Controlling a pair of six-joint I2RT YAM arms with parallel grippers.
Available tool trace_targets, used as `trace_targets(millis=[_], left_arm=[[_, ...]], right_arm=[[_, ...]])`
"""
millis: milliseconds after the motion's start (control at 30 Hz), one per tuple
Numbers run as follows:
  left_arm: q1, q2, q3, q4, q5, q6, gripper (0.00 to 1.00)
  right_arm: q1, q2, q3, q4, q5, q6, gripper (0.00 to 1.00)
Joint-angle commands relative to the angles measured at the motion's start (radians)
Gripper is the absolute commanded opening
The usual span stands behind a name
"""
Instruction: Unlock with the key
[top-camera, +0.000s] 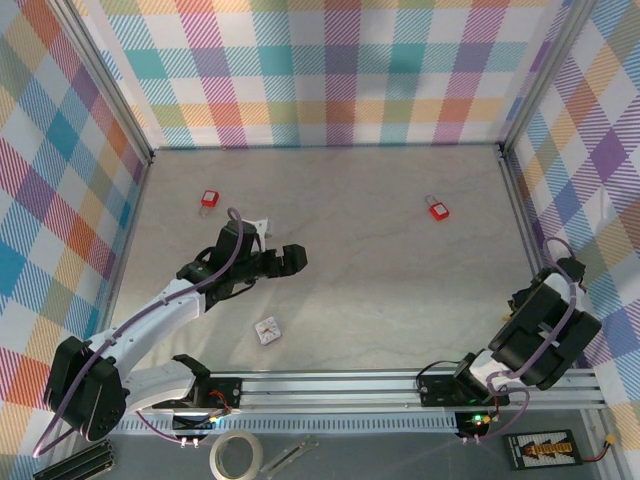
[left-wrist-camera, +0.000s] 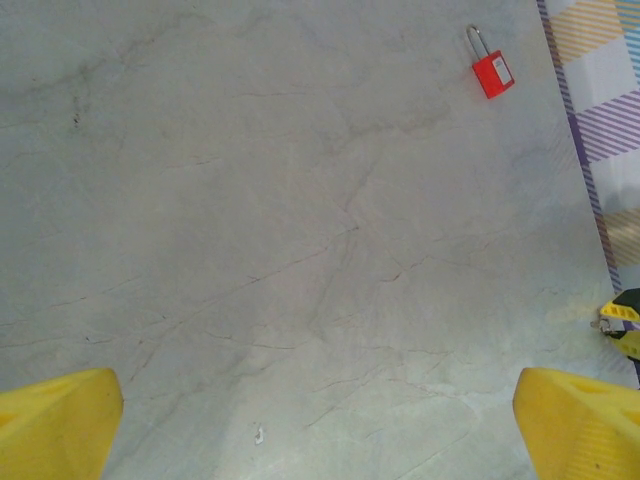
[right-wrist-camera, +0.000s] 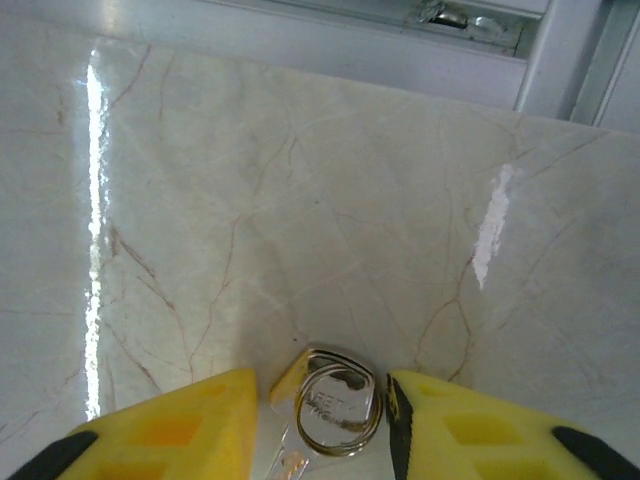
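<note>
The right gripper (right-wrist-camera: 322, 425) sits low at the bottom edge of the right wrist view, its two yellow fingers (right-wrist-camera: 180, 430) flanking the key (right-wrist-camera: 335, 400); the key lies flat on the marble table (right-wrist-camera: 300, 200) with its steel ring on top, the head filling nearly all the gap between the jaws; the right-hand finger looks to be touching the ring, the left-hand one shows a thin sliver of table beside the key, so whether the key is truly pinched I cannot tell; a metal rail (right-wrist-camera: 470, 20) crosses the top of that frame; in the top view the right arm (top-camera: 545, 335) is folded at the lower right, by the plaid wall (top-camera: 610, 200); the left gripper (top-camera: 290, 258) reaches to the left of centre, above the table, jaws spread wide with nothing between them; in the left wrist view its yellow fingertips (left-wrist-camera: 55, 425) stand in the two lower corners, bare marble between; one red padlock (top-camera: 437, 208) lies right of centre toward the back, also seen at the upper right of the left wrist view (left-wrist-camera: 491, 70); a second padlock (top-camera: 209, 198) lies at the upper left; a small white piece (top-camera: 267, 330) rests near the front, below the left gripper
</note>
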Motion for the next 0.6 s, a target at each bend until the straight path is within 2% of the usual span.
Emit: trace_targets(millis=[0,67,100,167,233,333,433,567], left_arm=[[-0.013,0.013,0.029,0.018,-0.013,-0.007,1.00],[-0.013,0.017,0.029,0.018,-0.011,-0.007,0.99],[-0.013,0.020,0.030,0.018,-0.012,-0.008,0.99],[-0.013,0.026,0.036,0.015,-0.004,-0.009,0.99],[-0.016,0.032,0.048,0.008,0.004,-0.005,0.99],[-0.020,0.037,0.057,0.009,-0.005,0.002,0.99],[-0.026,0.052,0.056,0.028,-0.006,0.000,0.99],[-0.057,0.087,0.062,0.070,0.006,-0.011,0.98]], right_arm=[[-0.009,0.012,-0.011,0.021,-0.017,0.005,0.33],[-0.009,0.015,-0.009,0.017,-0.020,0.003,0.27],[-0.009,0.015,-0.007,0.015,-0.026,-0.001,0.20],[-0.009,0.011,-0.007,0.012,-0.037,-0.011,0.12],[-0.009,0.001,-0.014,0.015,-0.048,-0.016,0.10],[-0.009,-0.007,-0.019,0.014,-0.073,-0.021,0.01],[-0.008,-0.015,-0.026,0.016,-0.125,-0.028,0.00],[0.018,-0.074,-0.051,0.018,-0.275,-0.030,0.00]])
